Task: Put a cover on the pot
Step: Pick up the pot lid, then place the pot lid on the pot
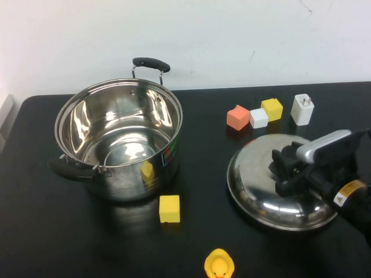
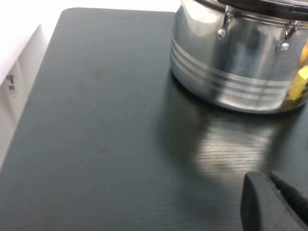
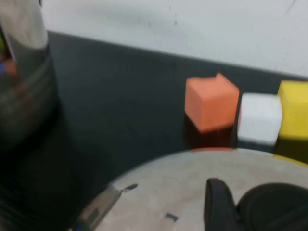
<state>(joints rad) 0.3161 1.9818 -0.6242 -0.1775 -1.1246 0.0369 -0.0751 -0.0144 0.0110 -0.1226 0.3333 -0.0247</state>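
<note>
The pot, a large open steel stockpot with black handles, stands at the left of the black table; its side also shows in the left wrist view. The domed steel lid lies flat on the table at the right. My right gripper is down on the lid's top, shut around its black knob; one finger presses against it. My left gripper is shut and empty, low over the table in front of the pot, out of the high view.
A yellow cube lies in front of the pot and a yellow rubber duck sits near the front edge. Orange, white and yellow cubes and a white plug lie behind the lid.
</note>
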